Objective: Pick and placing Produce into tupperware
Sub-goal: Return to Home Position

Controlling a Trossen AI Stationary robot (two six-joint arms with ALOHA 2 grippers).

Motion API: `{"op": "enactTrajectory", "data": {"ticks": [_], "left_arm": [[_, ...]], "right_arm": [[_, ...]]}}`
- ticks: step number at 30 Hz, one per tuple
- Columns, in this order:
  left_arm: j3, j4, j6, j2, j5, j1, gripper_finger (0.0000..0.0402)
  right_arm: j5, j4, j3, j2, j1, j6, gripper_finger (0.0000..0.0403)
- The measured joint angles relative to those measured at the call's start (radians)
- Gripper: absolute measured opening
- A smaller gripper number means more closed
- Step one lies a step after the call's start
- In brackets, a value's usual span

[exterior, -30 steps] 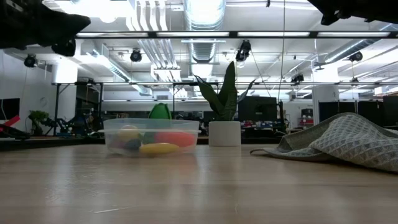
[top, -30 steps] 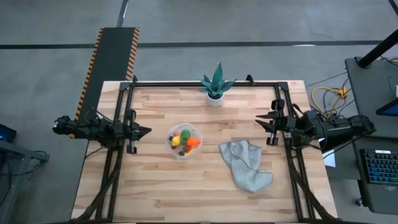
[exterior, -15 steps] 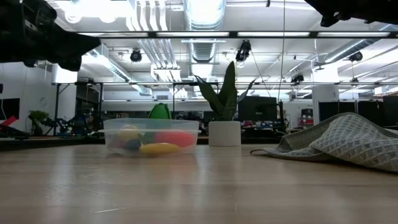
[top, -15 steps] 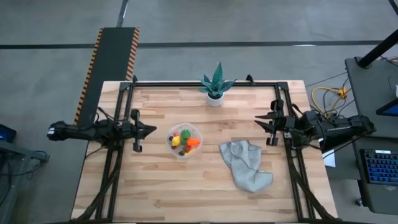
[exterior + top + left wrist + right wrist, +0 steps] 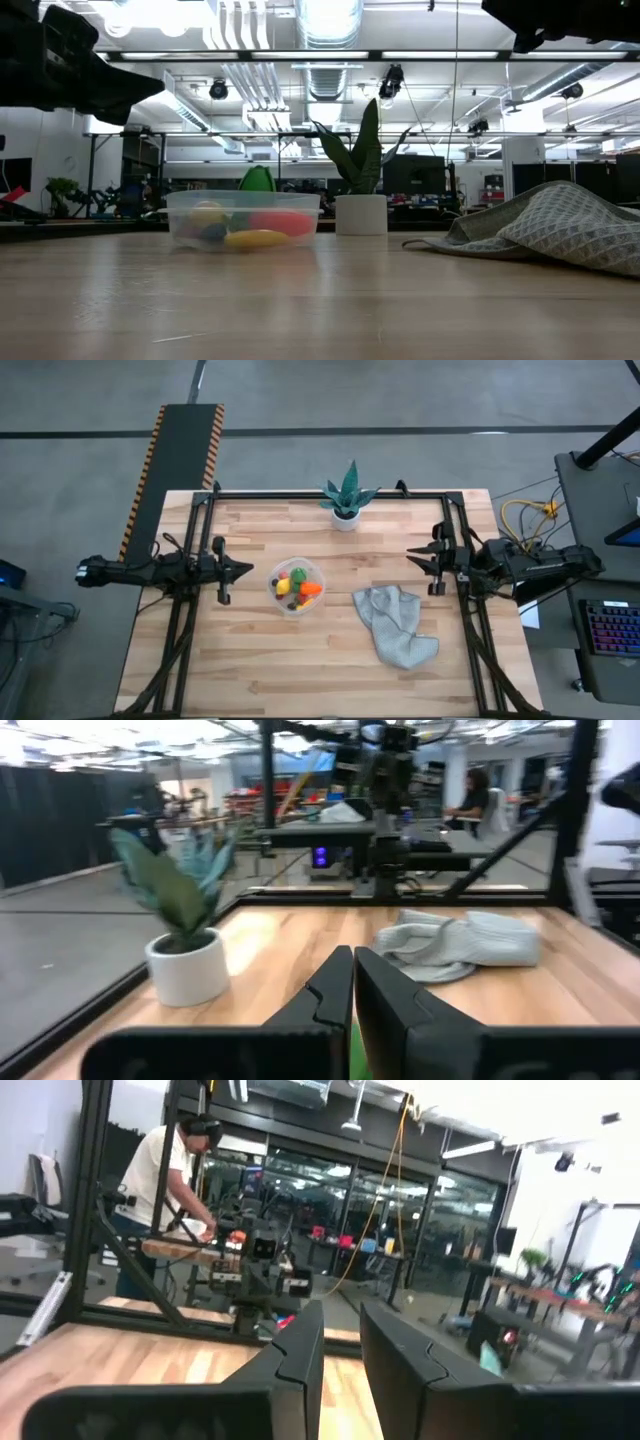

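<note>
The tupperware (image 5: 297,587) stands on its base near the table's middle, clear and round, with the produce (image 5: 301,584) inside it: small green, orange, yellow and red pieces. The low view shows it as well (image 5: 243,219). My left gripper (image 5: 247,569) hovers level just left of the tupperware, shut and holding nothing, its tip pointing at the tub. My right gripper (image 5: 410,553) hangs level over the table's right side, above and beyond the cloth, its fingers (image 5: 300,1342) a narrow gap apart with nothing between them.
A spiky green plant in a white pot (image 5: 346,500) stands at the far edge. A crumpled grey cloth (image 5: 393,623) lies right of the tupperware. A black frame (image 5: 330,493) rings the table. A person (image 5: 170,1170) stands in the room beyond.
My left gripper has sunk a little and swung round, so its tip now points closer at the tupperware. It stays shut. The tupperware, the produce and the cloth have not moved.
</note>
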Motion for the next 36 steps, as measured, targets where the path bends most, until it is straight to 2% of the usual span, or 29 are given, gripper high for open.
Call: {"op": "enactTrajectory", "data": {"ticks": [4, 10, 15, 20, 24, 28, 32, 36], "left_arm": [[0.0, -0.001, 0.001, 0.002, -0.052, 0.0, 0.0], [-0.001, -0.001, 0.001, 0.002, -0.056, 0.0, 0.0], [-0.002, -0.001, 0.002, 0.002, -0.058, 0.0, 0.0], [-0.002, -0.001, 0.002, 0.002, -0.06, 0.0, 0.0], [-0.002, -0.001, 0.002, 0.004, -0.06, 0.0, 0.0], [-0.003, -0.002, 0.002, 0.013, -0.06, 0.0, 0.0], [-0.003, -0.005, 0.002, 0.017, -0.06, 0.0, 0.0], [-0.003, -0.005, 0.002, 0.017, -0.06, 0.0, 0.0]], "right_arm": [[0.0, -0.037, 0.0, 0.0, 0.0, 0.071, 0.0061], [-0.005, -0.152, 0.0, -0.001, 0.0, 0.151, 0.0061], [-0.016, -0.268, -0.003, -0.056, -0.001, 0.107, 0.0054], [-0.074, -0.201, -0.048, -0.108, -0.038, 0.095, 0.004], [-0.091, -0.251, -0.055, -0.121, -0.103, 0.107, 0.0033], [-0.168, -0.301, -0.058, -0.138, -0.203, 0.12, 0.0031], [-0.337, -0.34, -0.059, -0.199, -0.271, 0.17, 0.0031], [-0.363, -0.437, -0.063, -0.285, -0.28, 0.204, 0.0031]]}}
